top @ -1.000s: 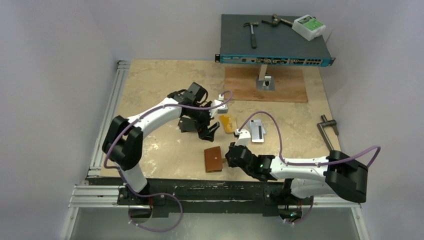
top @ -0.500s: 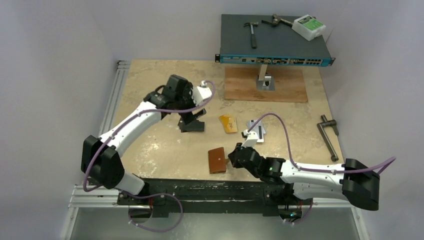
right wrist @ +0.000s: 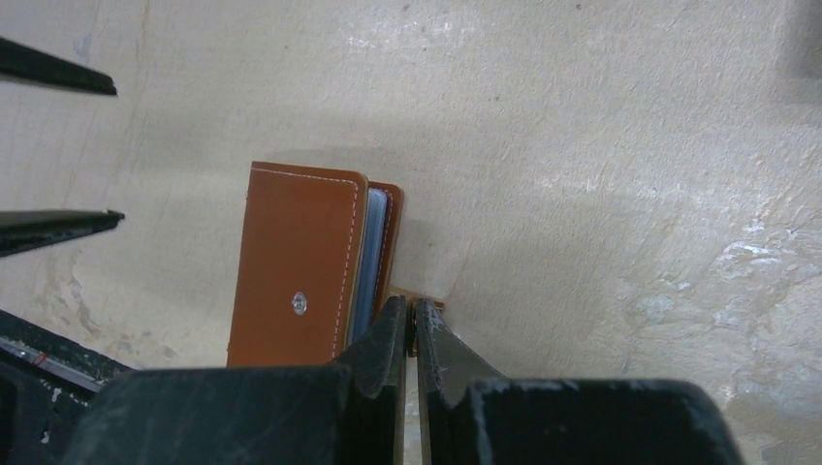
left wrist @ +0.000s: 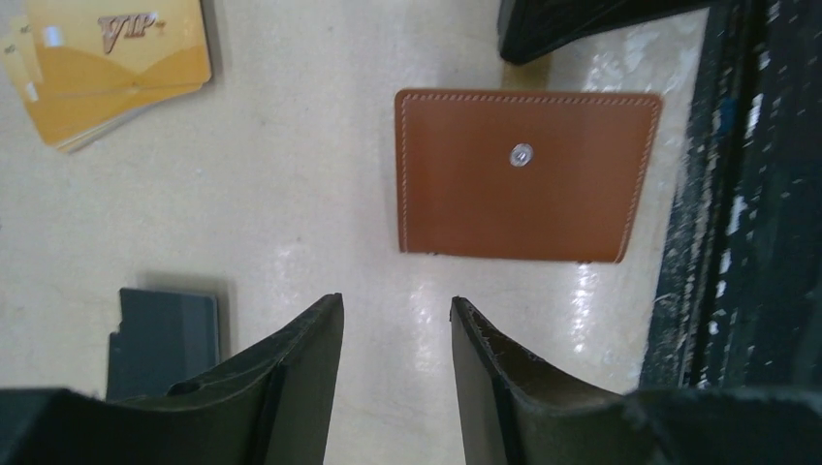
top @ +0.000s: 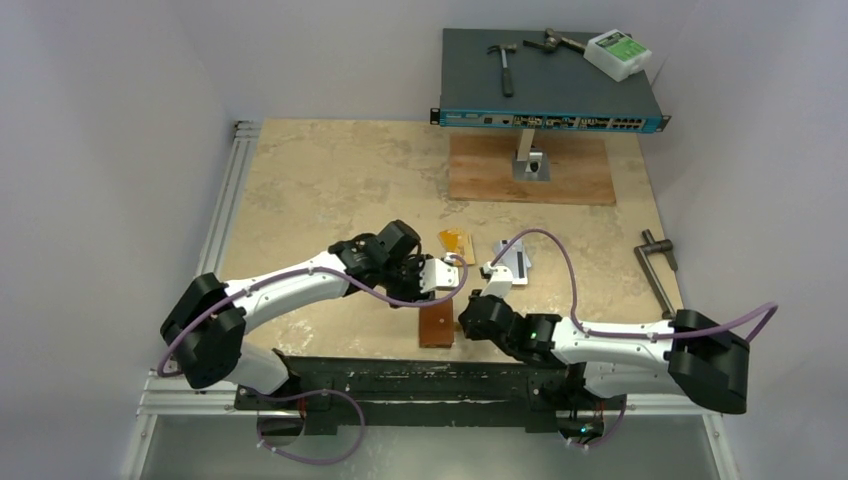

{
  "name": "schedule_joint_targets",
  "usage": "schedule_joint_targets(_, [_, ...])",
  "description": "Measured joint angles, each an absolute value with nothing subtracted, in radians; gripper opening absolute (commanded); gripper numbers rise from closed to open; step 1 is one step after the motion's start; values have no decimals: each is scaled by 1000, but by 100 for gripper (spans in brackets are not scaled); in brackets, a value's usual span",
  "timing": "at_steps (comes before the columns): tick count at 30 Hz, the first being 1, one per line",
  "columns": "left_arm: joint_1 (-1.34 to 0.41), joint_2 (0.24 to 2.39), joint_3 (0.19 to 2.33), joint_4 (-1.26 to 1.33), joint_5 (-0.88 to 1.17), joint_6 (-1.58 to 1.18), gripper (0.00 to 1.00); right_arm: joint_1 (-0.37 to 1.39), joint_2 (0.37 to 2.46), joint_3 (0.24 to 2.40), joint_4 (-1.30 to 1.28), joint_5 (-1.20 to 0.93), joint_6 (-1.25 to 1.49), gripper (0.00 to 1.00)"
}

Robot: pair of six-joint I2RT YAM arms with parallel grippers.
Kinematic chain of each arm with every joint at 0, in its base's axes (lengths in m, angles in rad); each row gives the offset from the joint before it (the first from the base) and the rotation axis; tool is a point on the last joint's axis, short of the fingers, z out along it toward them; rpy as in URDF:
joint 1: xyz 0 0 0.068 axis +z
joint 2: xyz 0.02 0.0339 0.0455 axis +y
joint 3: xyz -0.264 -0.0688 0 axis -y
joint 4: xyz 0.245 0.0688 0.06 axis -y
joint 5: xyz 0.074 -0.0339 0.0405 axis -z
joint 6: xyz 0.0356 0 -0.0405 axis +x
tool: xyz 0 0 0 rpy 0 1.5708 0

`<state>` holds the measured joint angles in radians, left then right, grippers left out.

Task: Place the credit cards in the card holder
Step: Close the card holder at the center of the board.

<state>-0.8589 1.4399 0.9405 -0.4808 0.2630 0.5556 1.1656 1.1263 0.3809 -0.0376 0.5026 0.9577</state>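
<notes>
Brown card holder [left wrist: 528, 174], white stitching, blue inside; gold-orange cards [left wrist: 111, 68]; black card [left wrist: 165, 334]

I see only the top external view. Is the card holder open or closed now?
Observer: In the right wrist view the card holder lies nearly closed; a light blue gap shows along one edge.
Operator: Does the right gripper hold it?
Observer: The right gripper is shut, tips at that edge; a grip I cannot confirm.
Operator: And the left one?
Observer: The left gripper is open, nothing between its fingers.
</notes>
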Motion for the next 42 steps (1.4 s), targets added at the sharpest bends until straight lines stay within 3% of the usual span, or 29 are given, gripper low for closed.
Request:
schedule_joint_targets(9, [-886,1555,927,-362,437,466,42,1150,1005,331,-66,478,1066,1])
schedule_joint_targets(15, [-936,1590,886,-337,464,444,42,1134,933,312,-97,450,1109,21])
schedule_joint_targets(20, [-970,1637,897,-321,451,444,40,1114,947,312,-125,422,1134,25])
schedule_joint_targets(24, [-986,1671,927,-295,440,433,39,1099,964,315,-185,410,1148,24])
schedule_joint_targets(29, [-990,1674,928,-285,433,427,38,1048,960,328,-232,386,1144,17])
schedule_joint_targets(35, [-990,1674,928,-284,422,427,36,989,932,340,-266,368,1125,19])
schedule_joint_targets(42, [-991,1674,928,-283,413,427,36,962,933,373,-276,341,1087,11])
